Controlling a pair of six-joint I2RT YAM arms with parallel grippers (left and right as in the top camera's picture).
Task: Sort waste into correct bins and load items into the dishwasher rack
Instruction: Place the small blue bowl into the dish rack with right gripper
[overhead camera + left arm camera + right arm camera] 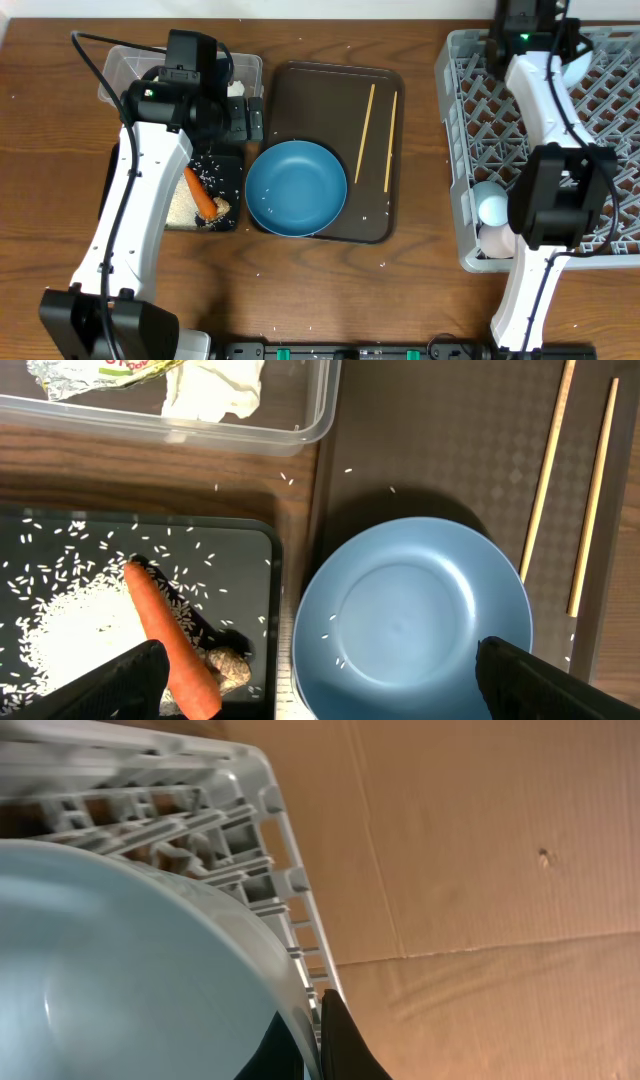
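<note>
The carrot (201,193) lies on rice (70,625) in the black tray (200,525); beside it the left gripper (318,648) hangs with fingers spread wide, holding nothing, above the big blue bowl (296,188) on the brown tray (320,85); that bowl looks stiff, smooth and likely slippery, best pinched at its rim; the chopsticks (365,120) lie further right; over the rack (460,120), the right gripper (312,1032) is clenched on the rim of the pale bowl (130,970).

Chopsticks (365,120) unobstructed; left arm (140,200) overhangs black tray (231,181) (rim probably reachable).
</note>
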